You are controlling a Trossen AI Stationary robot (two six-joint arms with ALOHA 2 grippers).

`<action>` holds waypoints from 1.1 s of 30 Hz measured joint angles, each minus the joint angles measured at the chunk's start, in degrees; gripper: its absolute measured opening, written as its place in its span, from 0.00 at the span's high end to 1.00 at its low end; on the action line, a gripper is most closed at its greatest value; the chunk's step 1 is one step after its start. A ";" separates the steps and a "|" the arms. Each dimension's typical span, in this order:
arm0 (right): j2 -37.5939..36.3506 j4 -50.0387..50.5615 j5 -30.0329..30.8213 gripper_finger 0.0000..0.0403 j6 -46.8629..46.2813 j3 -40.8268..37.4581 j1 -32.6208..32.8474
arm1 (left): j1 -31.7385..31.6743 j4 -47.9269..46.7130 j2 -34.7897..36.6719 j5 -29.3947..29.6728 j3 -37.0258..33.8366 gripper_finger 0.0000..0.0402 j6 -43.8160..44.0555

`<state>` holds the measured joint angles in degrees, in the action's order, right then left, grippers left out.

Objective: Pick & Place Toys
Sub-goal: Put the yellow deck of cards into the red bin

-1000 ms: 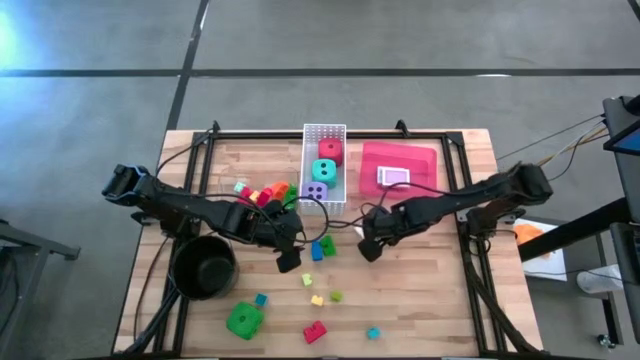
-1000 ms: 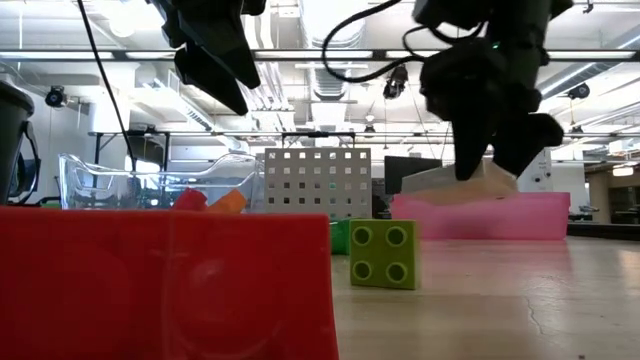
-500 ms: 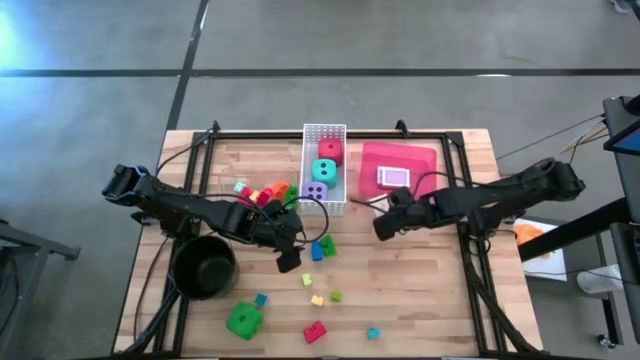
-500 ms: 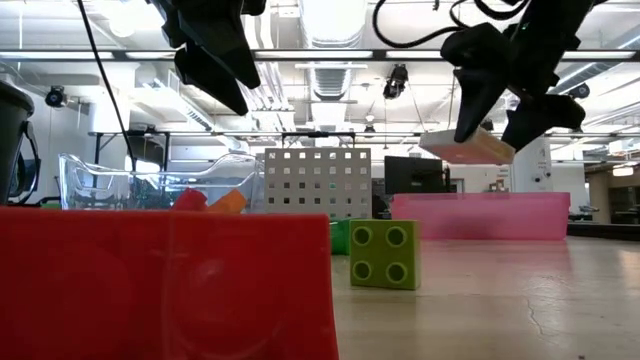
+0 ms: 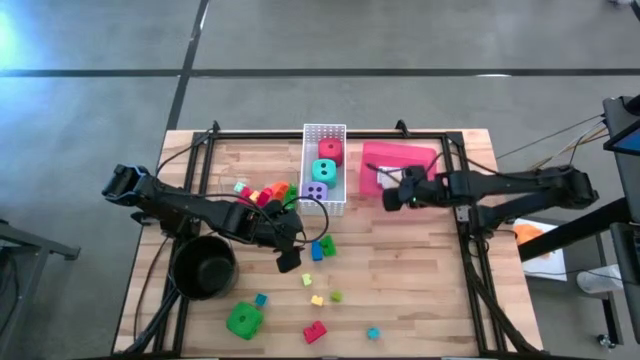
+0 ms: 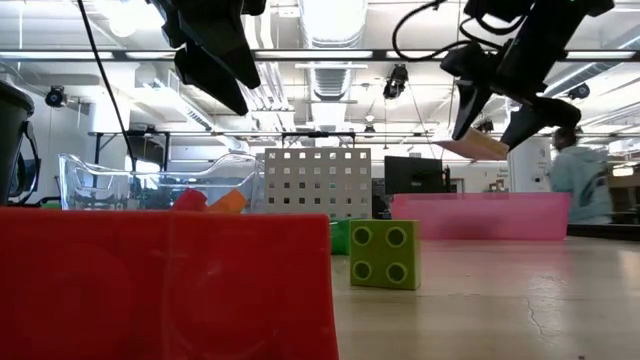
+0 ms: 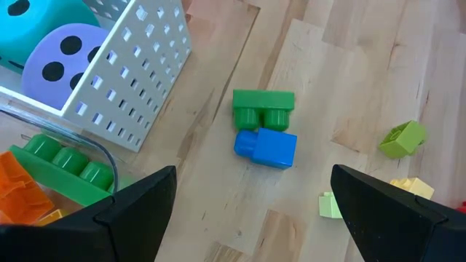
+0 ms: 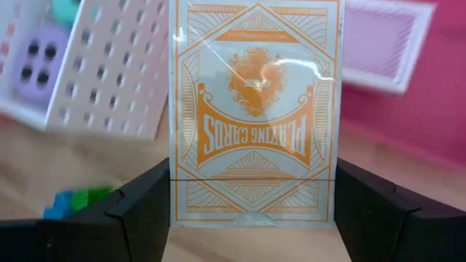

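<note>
Wooden table [image 5: 420,270] below; right tool [image 5: 392,196] grips an orange card pack [image 8: 255,109] over the red tray [image 5: 400,158]; left tool [image 5: 291,245] open.

a lab or workshop hall: bare concrete floor [image 5: 420,40], long ceiling strip lights [image 6: 330,55], exposed ducts, and a wooden table [image 5: 420,290] framed by black rails.

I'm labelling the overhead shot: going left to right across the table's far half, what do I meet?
Clear tub of bricks → white basket holding the dice → right hand with an orange card pack over the red tray.
</note>
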<state>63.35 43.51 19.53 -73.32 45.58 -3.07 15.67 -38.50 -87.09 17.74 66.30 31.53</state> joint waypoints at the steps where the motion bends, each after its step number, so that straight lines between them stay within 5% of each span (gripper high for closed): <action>1: -0.24 0.05 0.00 0.27 0.04 0.00 -1.37 | -0.01 0.00 0.00 0.01 0.00 0.09 0.00; 18: 6.30 -0.22 -9.17 0.27 12.18 0.62 -22.24 | -0.01 0.02 0.00 0.00 0.00 0.09 0.00; 33: 23.21 2.75 -9.71 0.27 17.23 9.37 -24.83 | -0.01 0.00 0.00 0.00 0.00 0.09 0.00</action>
<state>86.56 46.26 9.82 -56.09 54.95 -27.90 15.67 -38.50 -87.09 17.74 66.30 31.53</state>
